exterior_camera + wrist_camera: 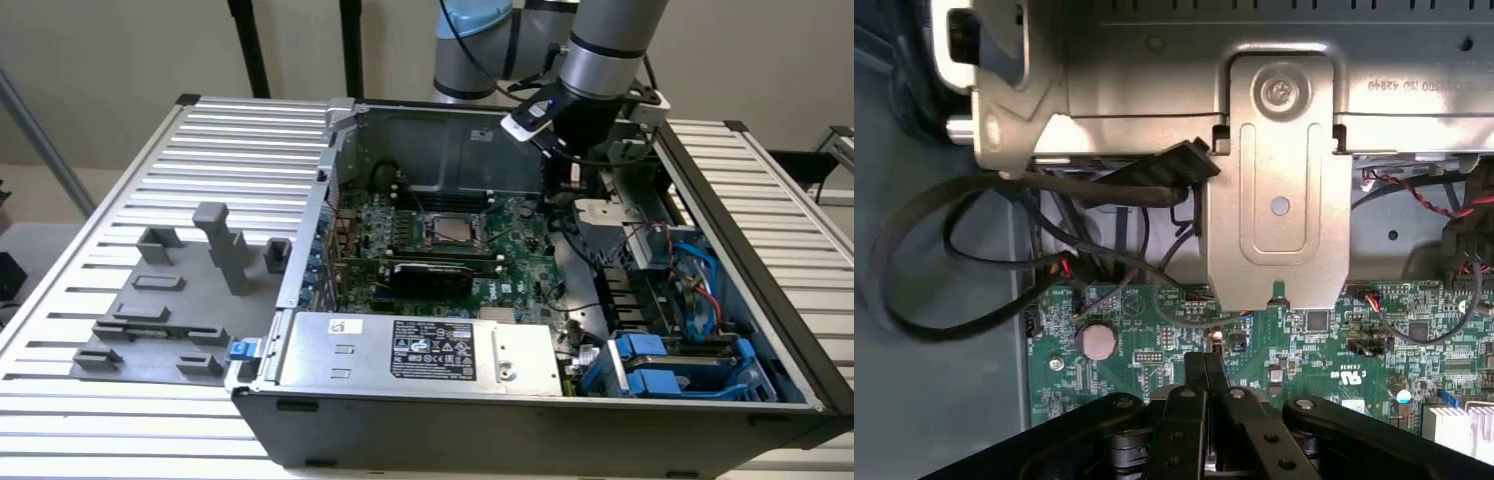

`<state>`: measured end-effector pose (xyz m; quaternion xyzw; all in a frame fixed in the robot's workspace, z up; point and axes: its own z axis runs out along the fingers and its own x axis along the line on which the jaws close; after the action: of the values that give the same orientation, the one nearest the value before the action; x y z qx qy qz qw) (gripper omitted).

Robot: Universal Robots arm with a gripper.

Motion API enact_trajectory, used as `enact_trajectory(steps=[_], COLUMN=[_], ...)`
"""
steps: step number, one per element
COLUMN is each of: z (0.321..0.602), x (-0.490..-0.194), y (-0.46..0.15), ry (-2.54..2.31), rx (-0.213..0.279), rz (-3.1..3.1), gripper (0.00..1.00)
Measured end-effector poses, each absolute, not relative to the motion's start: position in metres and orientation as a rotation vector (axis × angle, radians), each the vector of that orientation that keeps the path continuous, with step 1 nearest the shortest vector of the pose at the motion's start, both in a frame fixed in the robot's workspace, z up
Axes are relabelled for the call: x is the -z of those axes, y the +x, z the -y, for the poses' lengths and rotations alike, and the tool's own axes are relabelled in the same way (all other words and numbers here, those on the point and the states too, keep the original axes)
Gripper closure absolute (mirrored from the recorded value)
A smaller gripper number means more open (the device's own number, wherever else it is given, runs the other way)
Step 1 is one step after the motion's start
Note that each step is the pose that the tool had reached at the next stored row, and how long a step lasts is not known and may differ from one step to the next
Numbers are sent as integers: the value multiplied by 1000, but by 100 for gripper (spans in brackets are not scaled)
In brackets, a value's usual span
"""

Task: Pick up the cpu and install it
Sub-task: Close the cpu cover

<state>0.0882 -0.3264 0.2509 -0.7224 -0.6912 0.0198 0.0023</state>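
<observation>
Claw (1204,368) is fully closed, fingers pressed together, nothing in it. It hangs inside the pc case (427,145) near the back wall, over the motherboard (1154,345) edge and the loose black cables (944,250). The cpu (451,232) looks to be lying in the socket mid-board, well apart from the claw. My read: no pick in hand right now. Any grasp needs the jaws open first, plus a path clear of those cables.
</observation>
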Motion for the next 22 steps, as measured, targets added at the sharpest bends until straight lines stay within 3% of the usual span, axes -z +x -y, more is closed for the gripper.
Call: enact_trajectory(steps=[9,22], z=[328,329], x=[-238,-238], y=[70,59], ry=[-2262,-2189], rx=[-71,-215], rz=[2164,2098], gripper=[89,89])
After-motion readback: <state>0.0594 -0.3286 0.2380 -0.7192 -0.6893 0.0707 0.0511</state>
